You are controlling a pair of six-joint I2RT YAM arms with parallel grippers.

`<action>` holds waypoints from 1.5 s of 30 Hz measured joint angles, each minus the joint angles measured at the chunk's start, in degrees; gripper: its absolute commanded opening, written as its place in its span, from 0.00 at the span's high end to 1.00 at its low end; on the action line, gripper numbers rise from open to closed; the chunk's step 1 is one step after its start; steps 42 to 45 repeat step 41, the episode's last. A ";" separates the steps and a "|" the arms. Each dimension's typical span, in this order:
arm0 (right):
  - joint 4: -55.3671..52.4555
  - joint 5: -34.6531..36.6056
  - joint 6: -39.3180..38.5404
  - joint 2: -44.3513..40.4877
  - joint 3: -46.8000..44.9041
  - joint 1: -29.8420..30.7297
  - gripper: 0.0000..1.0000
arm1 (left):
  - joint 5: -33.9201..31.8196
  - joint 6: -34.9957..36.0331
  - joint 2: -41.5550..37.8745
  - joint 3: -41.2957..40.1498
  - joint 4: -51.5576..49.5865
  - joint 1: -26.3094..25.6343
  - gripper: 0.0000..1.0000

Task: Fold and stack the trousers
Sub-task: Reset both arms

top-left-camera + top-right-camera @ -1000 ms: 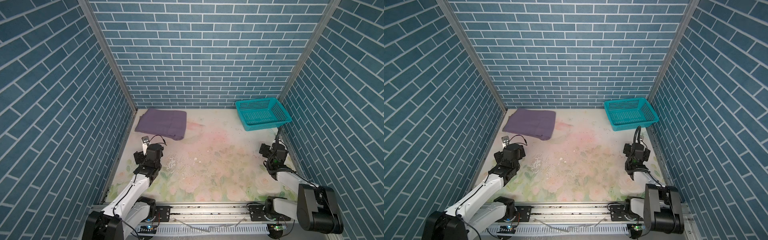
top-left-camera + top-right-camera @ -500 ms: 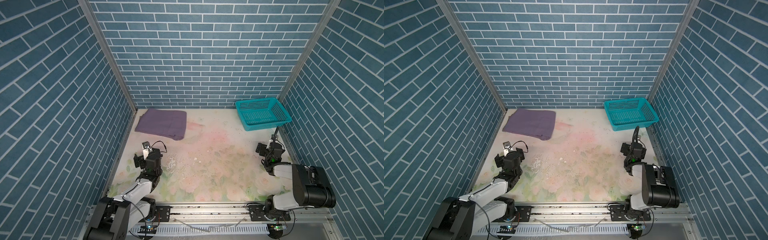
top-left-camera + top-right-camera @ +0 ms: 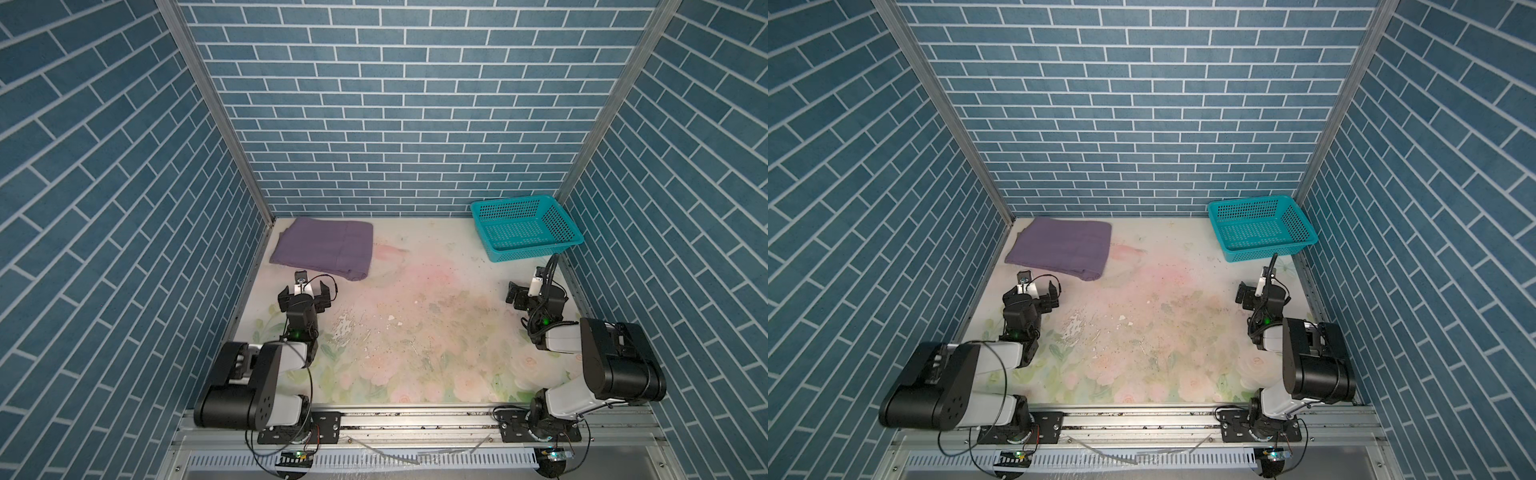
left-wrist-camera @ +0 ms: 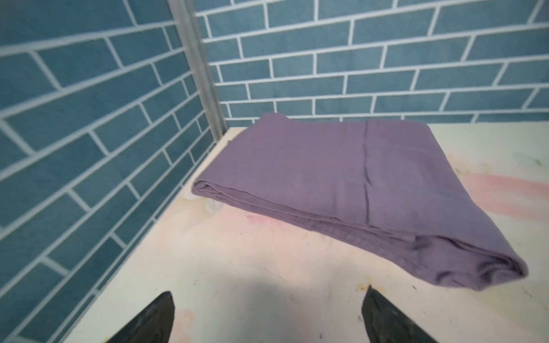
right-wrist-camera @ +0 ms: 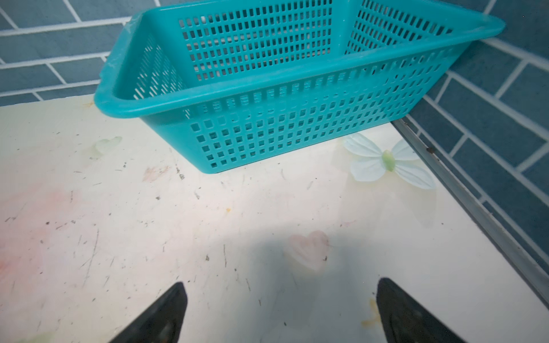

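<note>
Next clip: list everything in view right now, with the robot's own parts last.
folded muted purple fabric trousers: one, purple, lying flat at the table's far left corner
teal plastic mesh basket: one, teal, far right corner, empty
floral-print table: one, pale with pink and green flowers, under everything
blue brick-pattern walls: three, blue, enclosing the table
left tool: one, black, open and empty, near the trousers, not touching
right tool: one, black, open and empty, facing the basket

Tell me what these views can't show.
- trousers: inner layers and underside, top and left wrist views, hidden by the top fold.
- teal mesh basket: floor, right wrist view, screened by its near wall.
- left gripper, right gripper: wrist views, only fingertips; bottom edge cuts the rest.
</note>
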 measured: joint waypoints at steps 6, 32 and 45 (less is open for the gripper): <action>-0.35 -2.71 -0.09 0.02 0.00 -0.39 0.01 | 2.84 0.46 2.27 4.52 -5.86 0.83 0.01; -0.59 -3.72 -0.11 0.04 0.00 -0.39 0.01 | 2.56 0.26 2.10 7.02 -8.39 1.05 0.01; -0.98 -3.72 -0.11 0.07 0.04 -0.39 0.01 | 2.56 0.24 2.10 7.02 -8.44 1.05 0.01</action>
